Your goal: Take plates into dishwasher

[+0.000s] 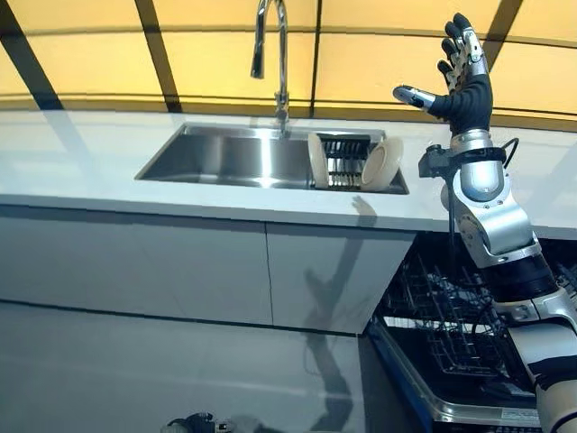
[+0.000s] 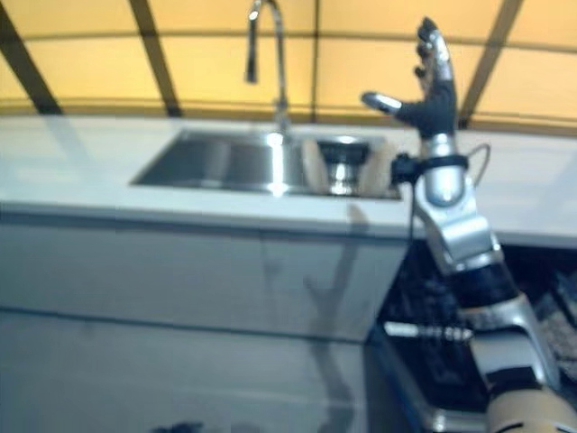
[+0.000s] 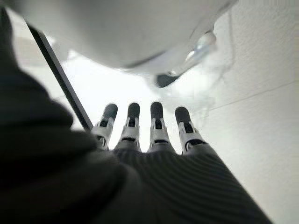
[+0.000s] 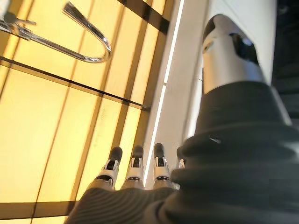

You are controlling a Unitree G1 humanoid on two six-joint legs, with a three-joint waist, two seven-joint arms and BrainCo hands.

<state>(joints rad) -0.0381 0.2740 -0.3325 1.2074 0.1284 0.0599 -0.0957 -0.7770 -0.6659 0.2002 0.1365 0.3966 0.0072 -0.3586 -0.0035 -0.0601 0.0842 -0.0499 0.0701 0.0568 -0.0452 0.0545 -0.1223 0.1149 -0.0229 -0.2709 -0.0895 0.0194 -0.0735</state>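
Right hand [image 1: 466,86] is raised above the pale worktop [image 1: 90,162], fingers spread, empty; left hand [image 3: 154,140] hangs with straight fingers. Nearest, black open dishwasher rack [image 1: 455,329]; farther, white round plates [image 1: 382,163] stand in the steel sink [image 1: 225,155] below yellow panelled windows [image 1: 379,54].

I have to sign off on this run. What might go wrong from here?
The right hand is raised open above the counter, beside the faucet; swinging toward the sink it may clip the faucet. The plates stand on edge in a rack, so a loose grasp may tip them. The dishwasher rack leaves little room.
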